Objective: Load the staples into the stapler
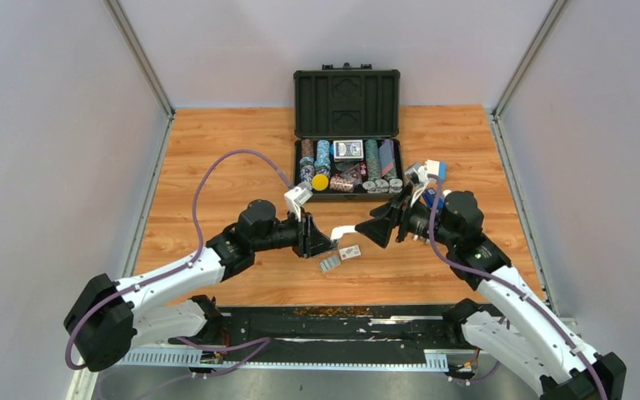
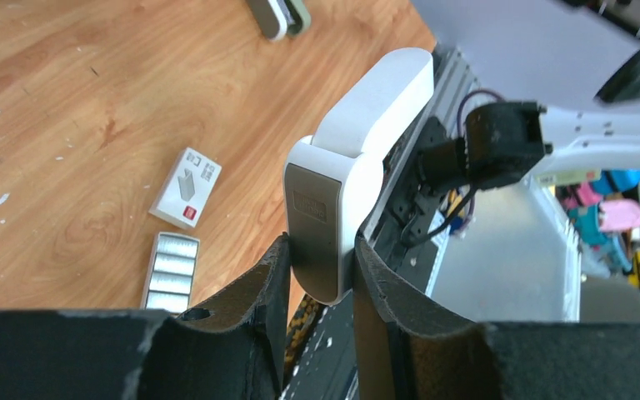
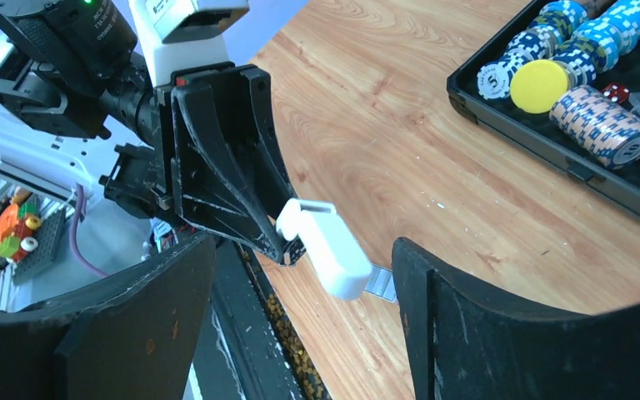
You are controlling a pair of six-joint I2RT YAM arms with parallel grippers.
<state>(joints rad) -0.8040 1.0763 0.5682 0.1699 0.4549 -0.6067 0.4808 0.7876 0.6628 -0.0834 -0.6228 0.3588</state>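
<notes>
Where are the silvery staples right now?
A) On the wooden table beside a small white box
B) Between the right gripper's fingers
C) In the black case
A: the staples lie in neat rows on the table, right beside the small white box.

left pincer point(image 1: 325, 241) holding stapler point(image 1: 343, 231), staples point(image 1: 329, 263) on table point(image 1: 217, 167), right pincer point(image 1: 363, 232) opposite

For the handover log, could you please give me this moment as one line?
left gripper: shut on stapler, off table | right gripper: open by stapler's free end | staples: on table, box sleeve beside
</notes>
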